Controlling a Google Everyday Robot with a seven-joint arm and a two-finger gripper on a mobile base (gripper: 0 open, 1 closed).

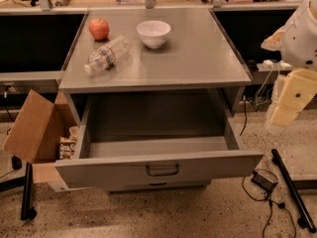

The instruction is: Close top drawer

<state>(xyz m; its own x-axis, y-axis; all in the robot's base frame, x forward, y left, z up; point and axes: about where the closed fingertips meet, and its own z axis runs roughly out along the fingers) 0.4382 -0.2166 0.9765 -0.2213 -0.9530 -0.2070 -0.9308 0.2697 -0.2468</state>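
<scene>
Wide grey metal top drawer [99, 171] stands pulled well out under the tabletop [198, 58]; cream tool [286, 107] hangs beyond its right corner, grip state cannot tell; best push squarely at the dark bar handle [162, 170].

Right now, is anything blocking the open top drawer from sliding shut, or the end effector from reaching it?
Nothing visible. The top drawer is bare inside; the end effector hangs to its right, open air between.
</scene>
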